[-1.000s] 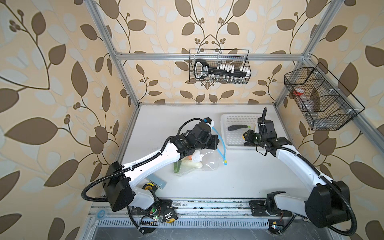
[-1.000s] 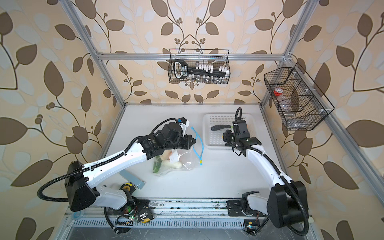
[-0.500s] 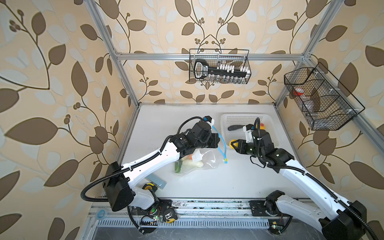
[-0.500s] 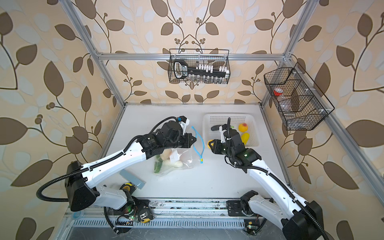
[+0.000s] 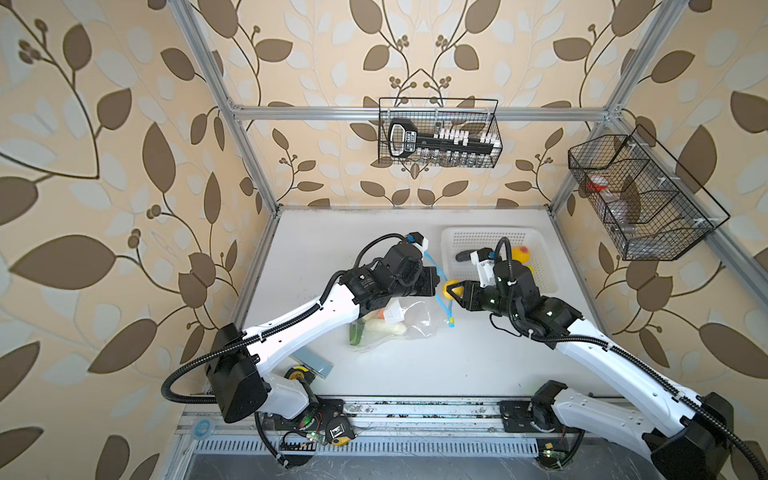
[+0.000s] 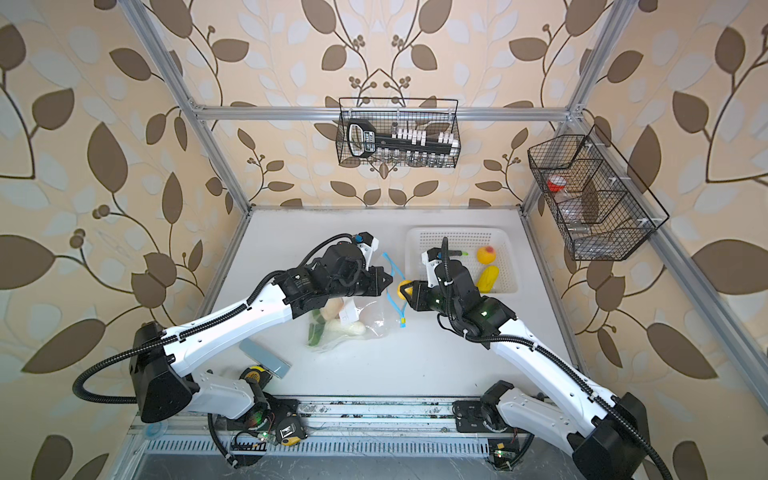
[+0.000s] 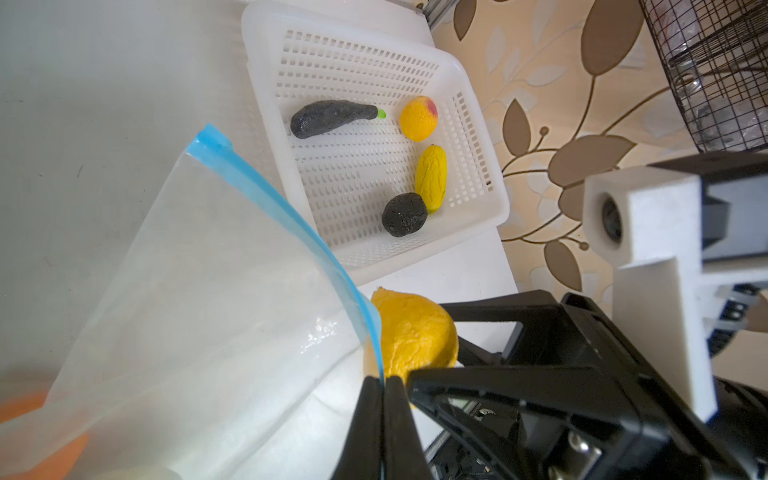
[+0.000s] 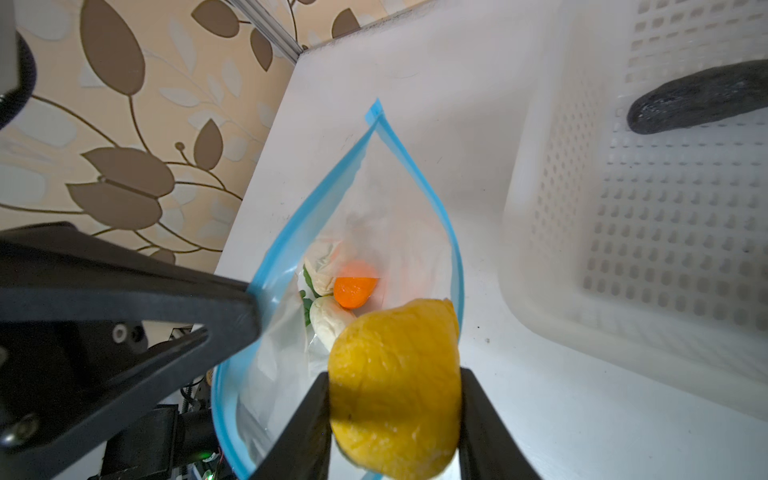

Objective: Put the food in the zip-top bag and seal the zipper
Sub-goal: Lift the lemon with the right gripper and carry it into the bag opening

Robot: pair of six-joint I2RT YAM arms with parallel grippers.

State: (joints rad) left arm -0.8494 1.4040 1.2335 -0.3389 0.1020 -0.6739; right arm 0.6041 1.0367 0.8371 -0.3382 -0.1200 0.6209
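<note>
Right wrist, bagged orange (image 8: 355, 289), right end effector (image 8: 395, 384) clamping lemon (image 8: 395, 365), left end effector (image 8: 254, 311) pinching zipper (image 8: 409, 166)

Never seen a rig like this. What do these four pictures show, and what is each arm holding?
Two robot arms work over a white table. Two pictures look down from overhead; two close-ups come from cameras on the wrists. The left hand pinches the blue zipper of a clear zip-top bag, holding its mouth open. The right hand grips a lemon at that mouth. An orange and a pale vegetable lie inside. A white basket holds a peach, corn, a long dark piece and a round dark lump.
</note>
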